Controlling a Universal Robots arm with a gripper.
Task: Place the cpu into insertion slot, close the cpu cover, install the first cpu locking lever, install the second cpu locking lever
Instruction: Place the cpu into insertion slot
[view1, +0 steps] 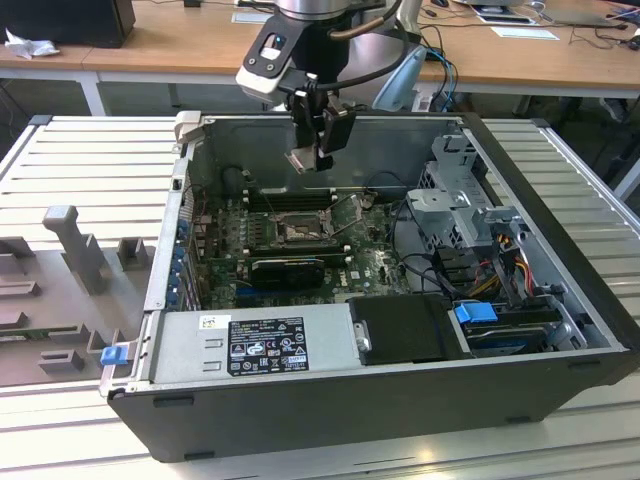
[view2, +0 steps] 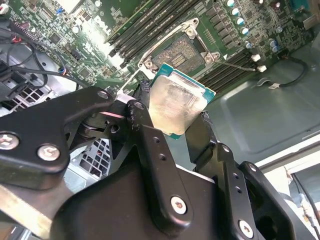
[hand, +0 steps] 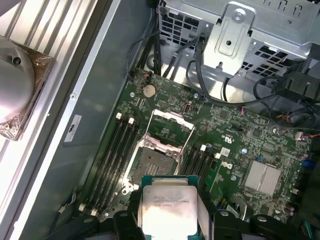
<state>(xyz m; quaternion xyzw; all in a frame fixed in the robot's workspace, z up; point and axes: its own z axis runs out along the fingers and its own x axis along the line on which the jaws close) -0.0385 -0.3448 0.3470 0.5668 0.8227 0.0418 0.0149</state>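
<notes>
My gripper (view1: 318, 148) hangs over the open computer case, shut on the cpu (view1: 303, 160), a thin square chip with a pale silver face. In both wrist views the cpu (view2: 177, 107) (hand: 167, 207) sits clamped by its edges between the two black fingers (view2: 145, 127). The insertion slot (view1: 300, 228) lies below on the green motherboard, its brownish centre bare (view2: 182, 54) (hand: 150, 162). The cpu is well above the slot and apart from it. The cpu cover (hand: 173, 116), a thin grey metal frame, stands swung open on the right side of the slot.
Long black memory slots (hand: 117, 155) flank the socket on both sides. A long black card (view1: 288, 268) lies in front of it, a labelled power supply (view1: 250, 345) along the near wall. A metal drive cage (view1: 460, 200) and loose cables (view1: 420, 260) fill the exterior view's right.
</notes>
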